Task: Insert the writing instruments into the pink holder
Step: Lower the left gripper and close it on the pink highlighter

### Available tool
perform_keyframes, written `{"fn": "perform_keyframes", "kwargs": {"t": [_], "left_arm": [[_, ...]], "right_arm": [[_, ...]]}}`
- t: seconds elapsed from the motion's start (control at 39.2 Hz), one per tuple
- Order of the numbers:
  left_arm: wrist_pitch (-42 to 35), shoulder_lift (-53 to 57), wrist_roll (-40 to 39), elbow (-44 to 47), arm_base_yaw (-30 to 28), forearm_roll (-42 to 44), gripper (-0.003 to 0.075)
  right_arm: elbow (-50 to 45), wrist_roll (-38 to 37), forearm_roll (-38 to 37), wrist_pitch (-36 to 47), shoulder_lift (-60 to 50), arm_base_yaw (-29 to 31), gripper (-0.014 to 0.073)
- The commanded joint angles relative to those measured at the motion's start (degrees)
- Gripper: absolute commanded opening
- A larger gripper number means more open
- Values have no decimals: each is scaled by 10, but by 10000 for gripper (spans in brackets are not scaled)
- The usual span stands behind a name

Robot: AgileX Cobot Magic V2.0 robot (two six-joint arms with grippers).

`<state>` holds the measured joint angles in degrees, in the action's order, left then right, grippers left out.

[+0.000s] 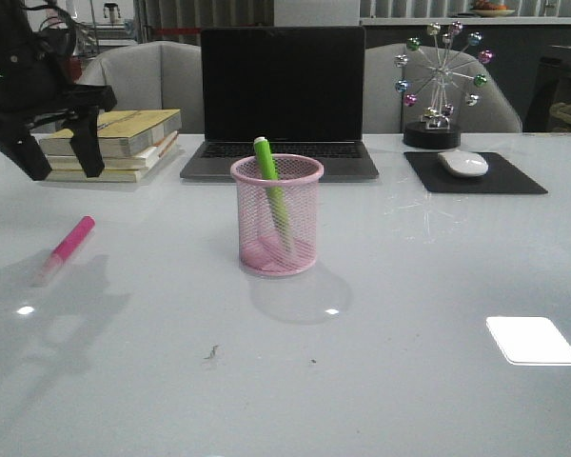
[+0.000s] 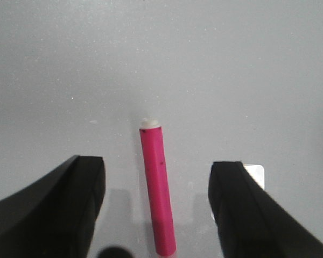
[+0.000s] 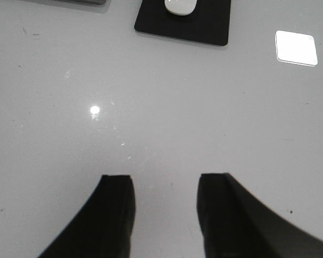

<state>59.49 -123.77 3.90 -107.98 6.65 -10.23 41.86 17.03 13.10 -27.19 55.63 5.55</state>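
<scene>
The pink holder (image 1: 277, 228) stands mid-table in front of the laptop, and the lime green marker (image 1: 270, 186) leans inside it with its top above the rim. On the table to the left lies the pink marker (image 1: 68, 245), its clear cap end toward the front. My left gripper (image 1: 65, 169) hangs open above and behind it. In the left wrist view the pink marker (image 2: 158, 193) lies on the table between the spread fingers of the left gripper (image 2: 157, 161), untouched. My right gripper (image 3: 165, 177) is open over bare table, holding nothing; it is out of the front view.
A laptop (image 1: 282, 95) stands behind the holder, with a stack of books (image 1: 114, 143) to its left. At the right back are a black mouse pad (image 1: 476, 176) with a white mouse (image 1: 463, 163) and a ferris-wheel ornament (image 1: 443, 86). Chairs stand beyond the table.
</scene>
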Motion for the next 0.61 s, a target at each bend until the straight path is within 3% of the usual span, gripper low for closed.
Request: {"fn": "perform_keyframes", "kwargs": {"t": [0.0,0.59], "left_arm": [[-18,23,0,-19,6,-4,477],[-14,-18,0,-19,17,25,477]], "right_arm": [[16,6,0,39,-10,5,405],[16,6,0,40,-10,5,405]]}}
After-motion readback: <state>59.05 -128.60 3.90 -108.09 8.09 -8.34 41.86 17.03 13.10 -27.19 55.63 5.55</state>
